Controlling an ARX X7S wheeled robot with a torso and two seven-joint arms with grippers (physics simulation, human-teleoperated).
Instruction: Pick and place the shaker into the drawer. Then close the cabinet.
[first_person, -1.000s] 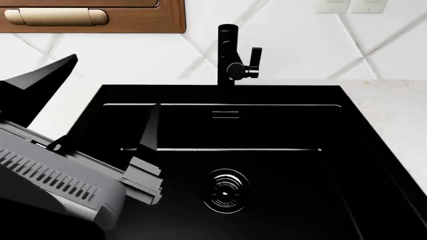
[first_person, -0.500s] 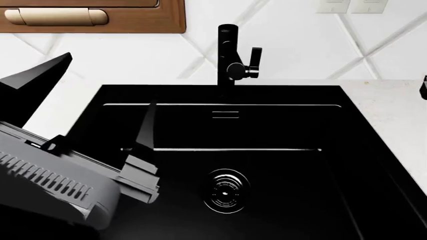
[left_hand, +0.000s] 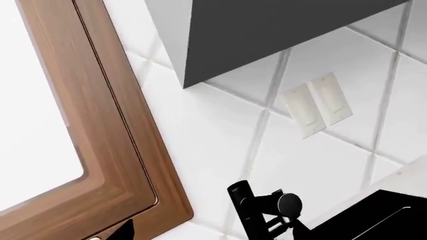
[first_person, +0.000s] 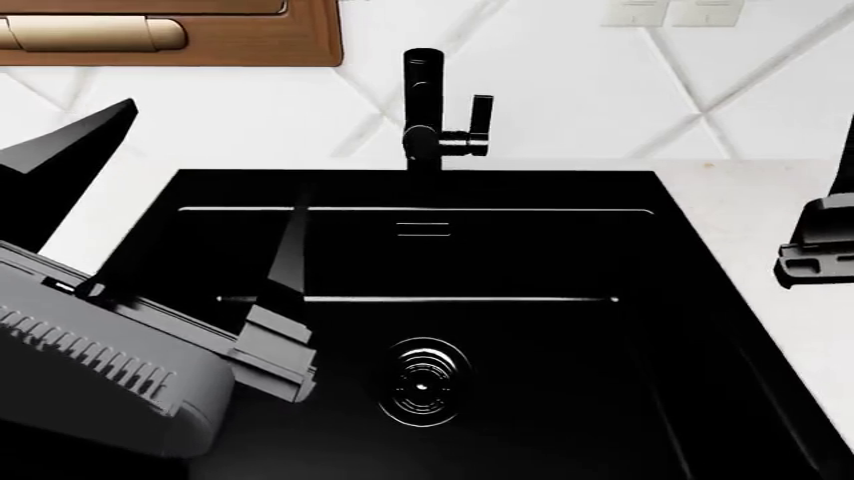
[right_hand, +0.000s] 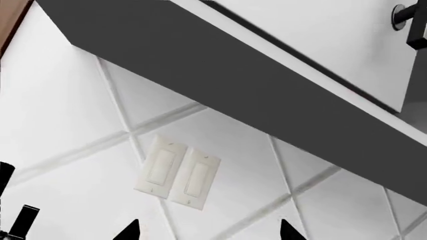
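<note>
Since 0.5 s ago the right tool (first_person: 817, 250) has come further into the head view over the tabletop's (first_person: 781, 215) right side, and the faucet (first_person: 430, 110) has slid leftward as the head turns. The left tool (first_person: 160, 210) hovers over the sink's (first_person: 441, 250) left edge, prongs apart and empty. Whether the right is apart, I cannot tell. The shaker is out of view, probably why both arms stay raised while searching.
</note>
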